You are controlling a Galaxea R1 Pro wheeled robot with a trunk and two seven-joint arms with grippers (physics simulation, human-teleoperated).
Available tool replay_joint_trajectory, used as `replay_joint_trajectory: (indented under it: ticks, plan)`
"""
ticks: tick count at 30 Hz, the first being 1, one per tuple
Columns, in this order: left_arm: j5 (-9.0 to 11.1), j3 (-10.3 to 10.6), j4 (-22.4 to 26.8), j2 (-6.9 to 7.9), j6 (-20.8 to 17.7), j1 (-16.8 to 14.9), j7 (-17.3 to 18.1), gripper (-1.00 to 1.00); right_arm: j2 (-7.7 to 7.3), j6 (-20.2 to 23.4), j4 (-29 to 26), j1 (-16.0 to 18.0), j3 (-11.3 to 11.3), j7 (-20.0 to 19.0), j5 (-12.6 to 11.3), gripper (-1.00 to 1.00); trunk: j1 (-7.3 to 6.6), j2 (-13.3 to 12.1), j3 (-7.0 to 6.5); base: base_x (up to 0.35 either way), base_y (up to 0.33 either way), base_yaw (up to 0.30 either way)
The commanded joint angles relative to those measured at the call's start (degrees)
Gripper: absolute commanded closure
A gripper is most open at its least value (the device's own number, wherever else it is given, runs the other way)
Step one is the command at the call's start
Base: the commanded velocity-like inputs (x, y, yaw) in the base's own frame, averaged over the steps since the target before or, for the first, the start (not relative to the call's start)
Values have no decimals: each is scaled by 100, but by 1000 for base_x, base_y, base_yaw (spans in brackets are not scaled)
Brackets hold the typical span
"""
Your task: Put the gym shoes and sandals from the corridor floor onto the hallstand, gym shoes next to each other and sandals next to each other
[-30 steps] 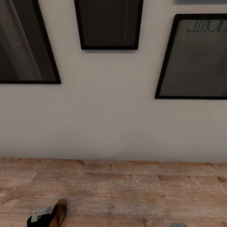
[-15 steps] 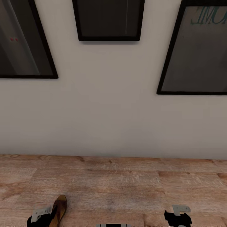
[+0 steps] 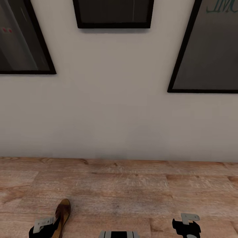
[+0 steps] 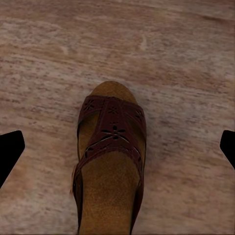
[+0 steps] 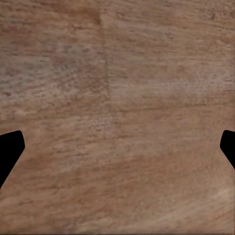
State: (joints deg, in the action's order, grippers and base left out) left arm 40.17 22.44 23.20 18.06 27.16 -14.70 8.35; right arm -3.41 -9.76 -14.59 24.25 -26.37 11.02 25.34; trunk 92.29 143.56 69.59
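One brown sandal [image 3: 63, 211] lies on the wood-plank corridor floor [image 3: 132, 188] at the lower left of the head view. My left gripper [image 3: 43, 227] hovers right beside and over it. In the left wrist view the sandal [image 4: 110, 161] lies toe-forward between the two dark fingertips, and my left gripper [image 4: 117, 152] is open, wider than the shoe and not touching it. My right gripper [image 3: 186, 225] hangs open at the lower right, and its wrist view shows my right gripper [image 5: 117, 149] over bare floor [image 5: 117, 73]. The gym shoes and the hallstand are out of view.
A pale wall [image 3: 112, 109] rises close ahead where the floor ends. Three dark framed pictures hang on it: left [image 3: 19, 39], centre [image 3: 113, 13] and right [image 3: 211, 49]. A grey part of my own body [image 3: 118, 234] shows at the bottom centre.
The camera has tilted down, so the wall and pictures slid up in the picture. My right gripper has come into view at the lower right. The sandal stays on the floor.
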Motion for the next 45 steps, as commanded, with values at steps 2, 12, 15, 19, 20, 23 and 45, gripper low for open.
replay_joint_trajectory:
  ticks: [2, 12, 15, 19, 20, 23, 45]
  plan:
    - [0, 1, 0, -1, 0, 0, 0, -100, 2, 0, -2, 0, 0, -1, 1, -100, 0, 0, 0, 0, 0, 0]
    - [0, 13, 5, -12, 0, 0, 0, -100, 10, 0, -6, 1, 7, -4, 3, -100, 5, 3, 44, 0, 0, 0]
    - [-2, 17, 6, -20, 0, 1, 0, -100, 12, 0, -7, 1, 8, -4, 4, -100, 13, 7, 111, 0, 0, 0]
    - [-9, 17, 8, -32, 0, 2, 0, -100, 20, 0, -8, 1, 7, -7, 5, -100, 23, 12, 199, 0, 0, 0]
    - [-18, 16, 8, -33, 0, 0, 0, -100, 21, 0, -8, 1, 5, -8, 5, -100, 26, 13, 222, 0, 0, 0]
    - [-42, 16, 8, -36, 0, 1, 0, -100, 22, 0, -9, 1, 5, -9, 5, -100, 34, 17, 288, 0, 0, 0]
    - [-191, -2, 9, -39, 0, -2, 0, -100, 27, 0, 0, 1, 5, -12, 6, -100, 90, 47, 775, 0, 0, 0]
